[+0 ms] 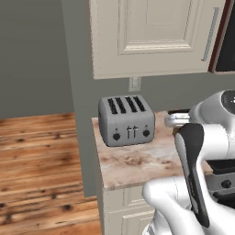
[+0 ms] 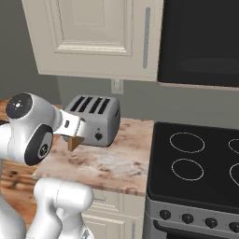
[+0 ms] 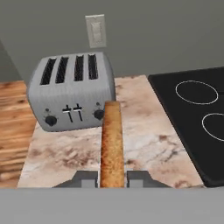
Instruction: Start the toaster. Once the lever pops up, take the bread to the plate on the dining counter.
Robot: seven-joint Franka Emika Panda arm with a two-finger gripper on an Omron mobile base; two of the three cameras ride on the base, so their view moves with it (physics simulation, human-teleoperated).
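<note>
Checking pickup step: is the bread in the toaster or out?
Out. The bread sits edge-on in the pincer, in front of the toaster, whose slots look empty.

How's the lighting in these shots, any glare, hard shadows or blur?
Left base view: flat, even light, toaster sharp, no glare. Right base view: soft shading only; stovetop matte black. Hand view: bread in the gripper crisp, no blur.

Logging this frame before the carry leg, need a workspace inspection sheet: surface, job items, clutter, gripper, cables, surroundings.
Surface: marble counter on cream cabinets.
Job's things: toaster at the counter's back left, all four slots dark; bread out of the toaster, held edge-on.
Clutter: nothing seen.
Gripper: gripper shut on the bread, in front of the toaster.
Cables: nothing seen; wall outlet behind the toaster.
Surroundings: black stovetop right of the counter, upper cabinet above, wood floor left.
</note>
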